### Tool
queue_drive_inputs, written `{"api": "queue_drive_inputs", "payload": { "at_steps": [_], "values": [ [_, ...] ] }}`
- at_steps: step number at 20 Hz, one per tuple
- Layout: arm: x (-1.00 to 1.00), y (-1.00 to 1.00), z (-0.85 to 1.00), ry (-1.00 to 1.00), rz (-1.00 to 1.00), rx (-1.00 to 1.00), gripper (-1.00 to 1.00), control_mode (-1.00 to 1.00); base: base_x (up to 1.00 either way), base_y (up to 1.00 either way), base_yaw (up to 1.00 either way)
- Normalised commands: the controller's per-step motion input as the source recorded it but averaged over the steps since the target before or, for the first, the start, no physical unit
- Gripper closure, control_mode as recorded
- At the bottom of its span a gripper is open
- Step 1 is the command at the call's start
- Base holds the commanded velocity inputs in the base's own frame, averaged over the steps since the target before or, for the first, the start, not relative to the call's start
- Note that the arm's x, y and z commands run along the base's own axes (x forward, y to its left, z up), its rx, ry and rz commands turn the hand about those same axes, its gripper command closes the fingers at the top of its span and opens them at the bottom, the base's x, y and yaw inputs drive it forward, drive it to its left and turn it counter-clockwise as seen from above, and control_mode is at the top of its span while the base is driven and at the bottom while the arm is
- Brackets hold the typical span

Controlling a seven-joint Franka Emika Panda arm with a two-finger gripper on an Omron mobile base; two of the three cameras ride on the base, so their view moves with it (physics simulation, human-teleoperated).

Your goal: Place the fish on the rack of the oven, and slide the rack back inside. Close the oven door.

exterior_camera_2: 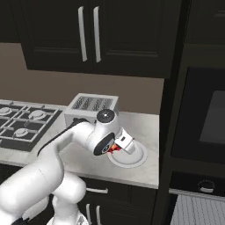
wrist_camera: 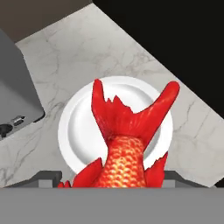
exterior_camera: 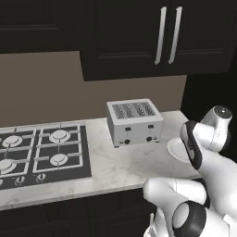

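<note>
The fish (wrist_camera: 124, 144) is in the gripper (exterior_camera_2: 118, 147) above the white plate (wrist_camera: 72, 131), which sits on the marble counter (exterior_camera: 120, 162) just right of the toaster (exterior_camera: 134, 122). In the hand view the fish's red tail fans out over the plate while its scaly orange body runs down between the finger tips, so the fingers appear to be pinching its body. It looks lifted off the plate rather than lying on it, though the exact gap is hard to judge.

So the pick-up seems done. Everything else is left: carrying the fish to the oven (exterior_camera_2: 204, 118) at the far right, laying it on the rack (exterior_camera_2: 197, 211), which shows pulled out at the lower right, pushing the rack in and shutting the door.

The fish's long axis runs across the gripper's line of sight, tail sticking out sideways from between the fingers, head end hidden near the palm.
</note>
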Motion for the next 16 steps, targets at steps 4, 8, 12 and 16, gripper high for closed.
{"api": "queue_drive_inputs", "payload": {
  "at_steps": [4, 8, 12, 16],
  "values": [
    [-0.5, 0.13, 0.78, 0.0, 0.0, 0.0, 1.0, -1.0, 0.0, 0.0, 0.0],
    [-0.24, 0.16, 0.47, 0.12, 0.0, -0.01, 1.0, -1.0, 0.0, 0.0, 0.0],
    [-0.05, 0.26, 0.29, 0.25, 0.0, -0.02, 1.0, -1.0, 0.0, 0.0, 0.0],
    [0.0, 0.07, 0.13, 0.31, 0.0, 0.0, 1.0, -1.0, 0.0, 0.0, 0.0]
  ]
}}
